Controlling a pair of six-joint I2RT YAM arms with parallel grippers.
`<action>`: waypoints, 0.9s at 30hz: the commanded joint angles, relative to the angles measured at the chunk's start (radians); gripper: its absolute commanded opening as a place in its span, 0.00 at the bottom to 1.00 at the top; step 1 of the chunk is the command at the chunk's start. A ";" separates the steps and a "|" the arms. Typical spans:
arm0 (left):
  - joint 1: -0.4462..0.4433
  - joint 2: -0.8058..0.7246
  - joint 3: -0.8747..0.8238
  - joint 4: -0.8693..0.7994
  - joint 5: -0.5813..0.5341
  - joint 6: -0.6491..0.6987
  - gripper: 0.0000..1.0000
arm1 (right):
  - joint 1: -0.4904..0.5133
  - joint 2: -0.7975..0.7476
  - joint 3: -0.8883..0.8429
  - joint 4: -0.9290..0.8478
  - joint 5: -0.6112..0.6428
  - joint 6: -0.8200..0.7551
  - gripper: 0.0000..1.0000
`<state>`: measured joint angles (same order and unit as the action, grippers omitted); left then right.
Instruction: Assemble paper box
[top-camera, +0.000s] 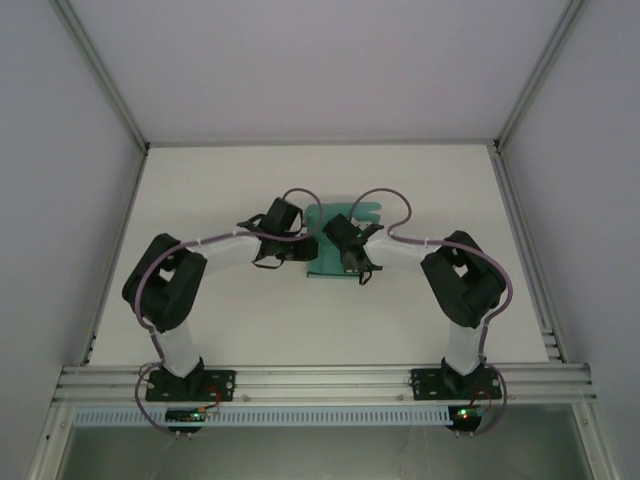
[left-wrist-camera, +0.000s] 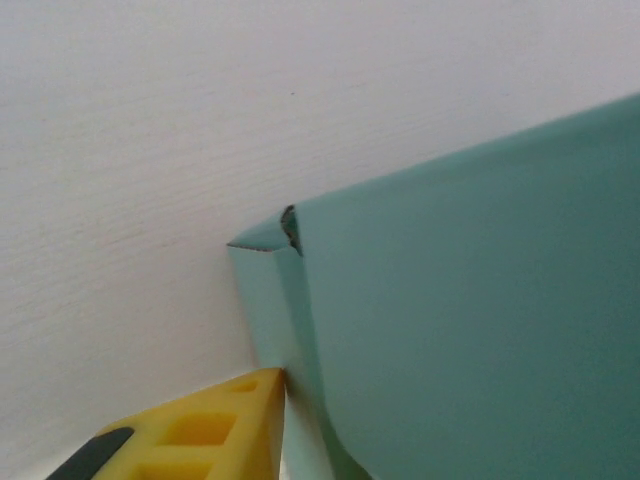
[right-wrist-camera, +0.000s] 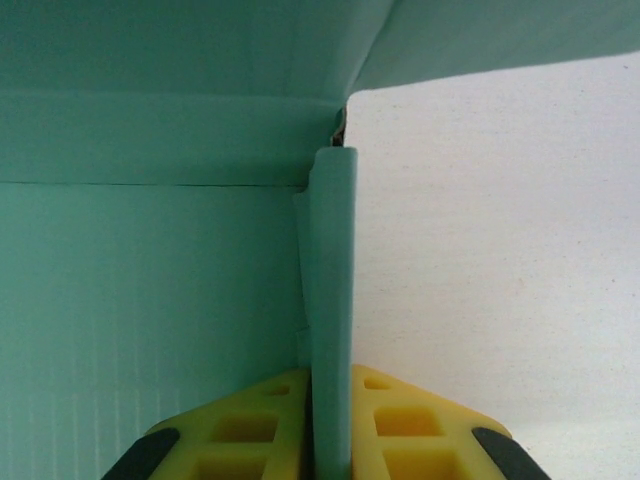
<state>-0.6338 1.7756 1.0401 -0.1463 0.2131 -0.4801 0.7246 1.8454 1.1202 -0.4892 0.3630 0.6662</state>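
From their mounts at the near edge of the flat white table (top-camera: 300, 330), both arms reached inward and met over the middle of the surface, where the paper box (top-camera: 318, 265), a teal-green cut-out of thin paperboard, lay partly folded. The right tool (right-wrist-camera: 332, 410) was clamped on an upright side panel of that board, one yellow finger on each face of the thin edge, with the panel rising straight from between them toward a creased corner. The left tool (top-camera: 292, 250) came in from the left side; its wrist view showed a single yellow finger (left-wrist-camera: 200, 440) touching the lower edge of a raised teal wall, and that tool was partly open. The step in hand looked like raising and squaring the side walls, with the work only partly along. The next move probably called for the right tool to hold its panel vertical while the left pressed the neighbouring wall in until the corner met. The board looked smooth and matte, with sharp fold lines and a small ragged nick at one corner. Beyond the tools, on the far side, several rounded flaps (top-camera: 365, 212) stood raised off the table, not yet tucked.
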 joint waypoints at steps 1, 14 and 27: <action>-0.055 0.013 0.001 -0.100 -0.094 0.042 0.32 | 0.016 -0.004 -0.014 0.026 -0.045 0.010 0.14; -0.185 0.132 0.122 -0.229 -0.496 0.034 0.15 | 0.028 -0.003 -0.019 0.029 -0.021 0.018 0.13; -0.189 0.204 0.112 -0.268 -0.563 0.019 0.00 | 0.016 -0.029 -0.056 0.050 -0.019 0.036 0.12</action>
<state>-0.7807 1.9038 1.2194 -0.2588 -0.2787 -0.5625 0.7216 1.8267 1.0813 -0.4404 0.3866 0.7452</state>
